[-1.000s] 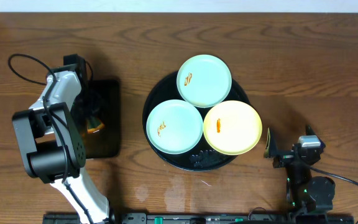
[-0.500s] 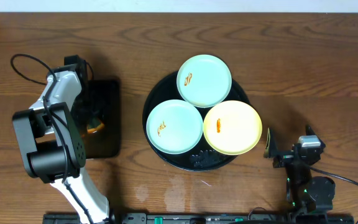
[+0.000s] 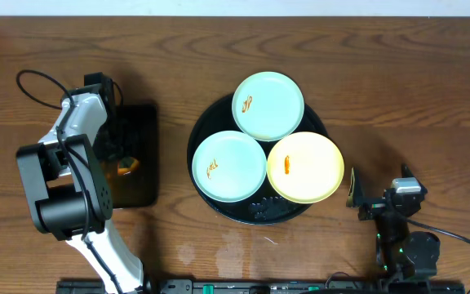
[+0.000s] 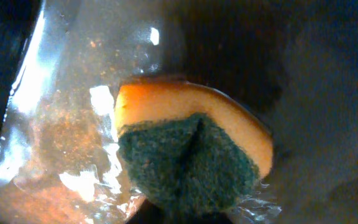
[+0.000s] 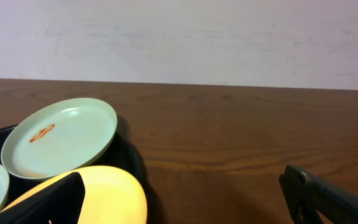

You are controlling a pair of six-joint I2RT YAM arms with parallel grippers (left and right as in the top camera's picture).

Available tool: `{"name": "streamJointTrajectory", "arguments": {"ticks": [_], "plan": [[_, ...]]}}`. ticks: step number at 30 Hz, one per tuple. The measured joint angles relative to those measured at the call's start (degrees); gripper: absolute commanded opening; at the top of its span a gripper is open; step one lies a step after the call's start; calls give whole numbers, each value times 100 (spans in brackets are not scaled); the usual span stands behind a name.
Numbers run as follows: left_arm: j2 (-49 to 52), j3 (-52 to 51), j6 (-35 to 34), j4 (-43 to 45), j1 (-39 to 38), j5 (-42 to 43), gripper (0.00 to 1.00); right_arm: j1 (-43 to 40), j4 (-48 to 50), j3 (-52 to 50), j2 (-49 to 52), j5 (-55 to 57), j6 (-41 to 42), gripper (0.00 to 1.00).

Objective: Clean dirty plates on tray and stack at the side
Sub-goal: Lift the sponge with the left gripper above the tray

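Three plates lie on the round black tray (image 3: 317,124): a mint one (image 3: 268,104) at the back, a mint one (image 3: 228,166) at the front left and a yellow one (image 3: 304,167) at the front right, each with an orange smear. My left gripper (image 3: 119,163) is down on the rectangular tray, shut on an orange sponge (image 4: 191,155) whose green scouring side is pinched into a fold. My right gripper (image 5: 185,208) stands open just right of the yellow plate (image 5: 104,193), with nothing between its fingers.
The small rectangular black tray (image 3: 141,122) at the left looks wet and glossy under the sponge. Bare wooden table lies between the two trays and to the right of the round tray. A black cable (image 3: 35,86) loops behind the left arm.
My left gripper has closed on the sponge, squeezing it into a fold. The plates and the right arm have not moved.
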Motion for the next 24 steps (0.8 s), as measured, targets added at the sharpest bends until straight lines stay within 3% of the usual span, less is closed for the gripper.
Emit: {"name": "streamJointTrajectory", "arguments": {"ticks": [7,12,19,24], "plan": [[-39,378,9,-662,0,26,7,0,0,0,0,0,0,99],[-944,702,7,-828,0,50,8,0,0,0,0,0,0,99],[-2712,883,11,-796,0,28,8,0,0,0,0,0,0,99],[-2594,420,-17,-111,0,188,7,0,0,0,0,0,0,99]]}}
